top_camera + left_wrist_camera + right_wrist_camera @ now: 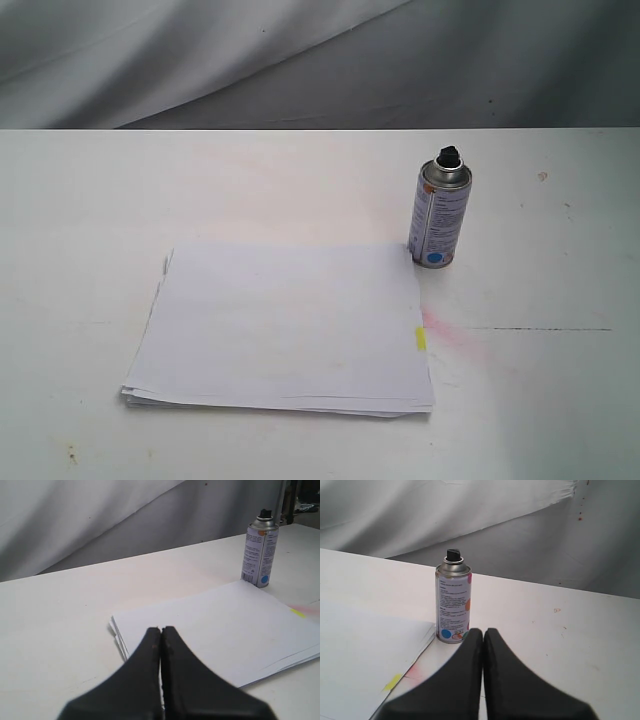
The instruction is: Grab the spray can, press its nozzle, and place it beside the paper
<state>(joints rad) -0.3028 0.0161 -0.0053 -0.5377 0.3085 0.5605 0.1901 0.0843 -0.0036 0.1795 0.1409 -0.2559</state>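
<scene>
Silver metal, the can (440, 218) stands upright just beside the paper's (290, 325) far right corner. It looks rigid, light and slick, so a mid-body grip seems surest. The left gripper (161, 630) and right gripper (483, 631) are both closed, empty.

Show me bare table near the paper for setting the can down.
Bare table lies left of the paper, along its far edge left of the spray can, and right of it past the pink stain. Only the paper's far right corner is crowded: the can stands there.
</scene>
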